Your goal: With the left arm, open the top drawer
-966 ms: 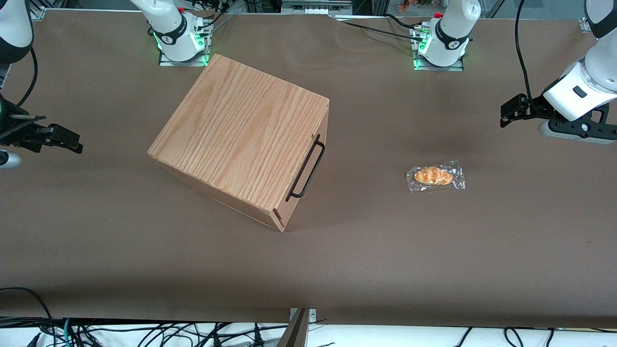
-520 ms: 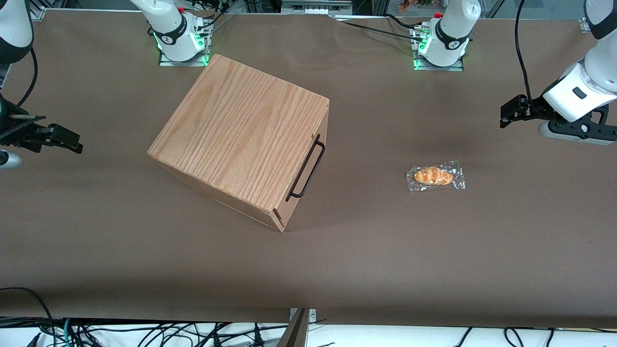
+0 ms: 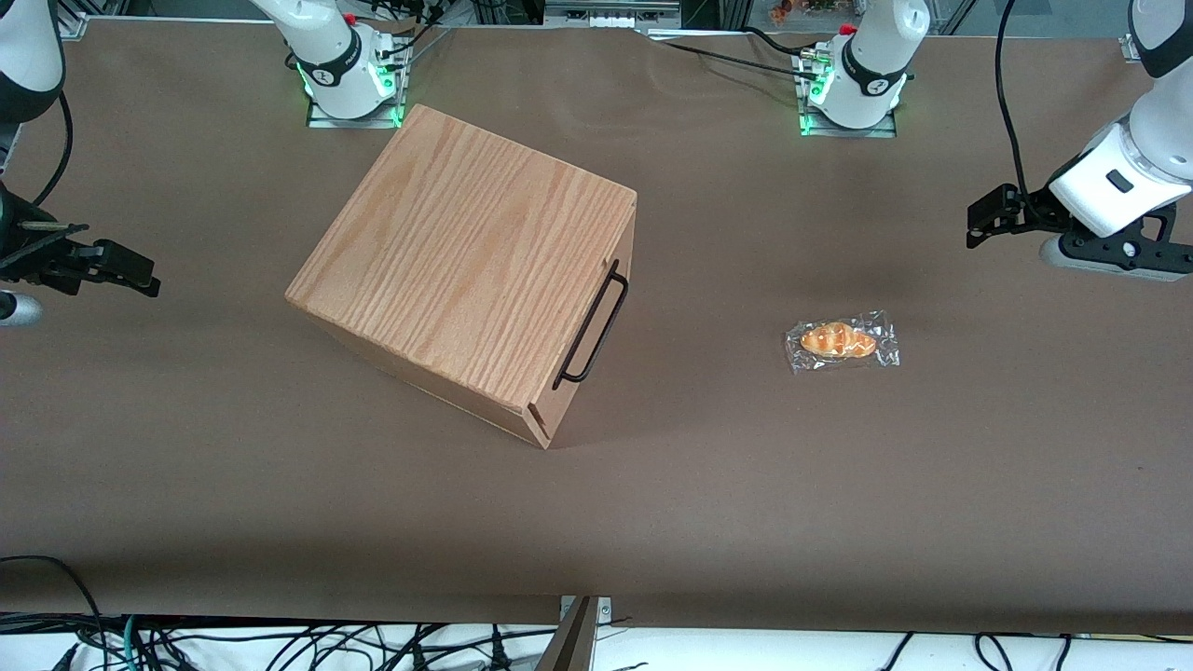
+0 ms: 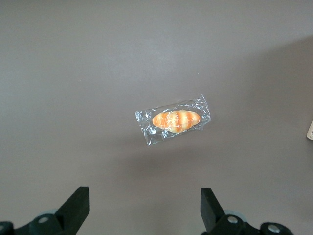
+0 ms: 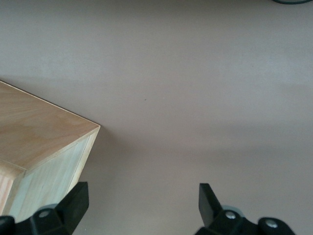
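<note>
Barely anything had moved: the left arm (image 3: 1132, 154) was still where it had been, its end effector (image 3: 986, 216) hanging above the surface (image 3: 652, 503) at the working arm's end, fingers (image 4: 76, 208) spread wide and holding nothing. Nearest the left arm sat the wrapped bread roll (image 3: 842, 341), directly under the wrist camera. A little farther off, the top drawer (image 3: 596, 321) was shut inside the wooden box (image 3: 466, 270), its handle (image 3: 591, 324) untouched. The reach looked not yet begun.
</note>
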Robot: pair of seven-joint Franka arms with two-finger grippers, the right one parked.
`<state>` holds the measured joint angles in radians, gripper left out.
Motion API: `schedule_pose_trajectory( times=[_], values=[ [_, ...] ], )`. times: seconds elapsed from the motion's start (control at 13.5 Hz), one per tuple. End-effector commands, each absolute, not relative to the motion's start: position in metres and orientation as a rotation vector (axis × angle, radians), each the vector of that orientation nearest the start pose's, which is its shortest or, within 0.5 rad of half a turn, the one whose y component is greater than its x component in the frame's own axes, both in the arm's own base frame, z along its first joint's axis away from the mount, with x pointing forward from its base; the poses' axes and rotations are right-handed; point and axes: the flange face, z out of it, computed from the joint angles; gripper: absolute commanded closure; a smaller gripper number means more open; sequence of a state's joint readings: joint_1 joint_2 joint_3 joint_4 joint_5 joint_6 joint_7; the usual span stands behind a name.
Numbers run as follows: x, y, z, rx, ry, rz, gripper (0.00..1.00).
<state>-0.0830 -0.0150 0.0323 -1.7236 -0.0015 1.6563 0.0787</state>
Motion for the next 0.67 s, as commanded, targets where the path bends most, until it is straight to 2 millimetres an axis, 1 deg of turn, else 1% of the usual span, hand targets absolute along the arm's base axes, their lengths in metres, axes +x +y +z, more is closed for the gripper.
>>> schedule_pose_trajectory(
  times=[0.0, 0.59],
  values=[
    [0.5544, -0.0266, 0.5736, -3.112, 0.199, 0.094, 0.00],
    [0.5536, -0.0267, 0.5724, -3.113, 0.197, 0.106, 0.00]
  ],
)
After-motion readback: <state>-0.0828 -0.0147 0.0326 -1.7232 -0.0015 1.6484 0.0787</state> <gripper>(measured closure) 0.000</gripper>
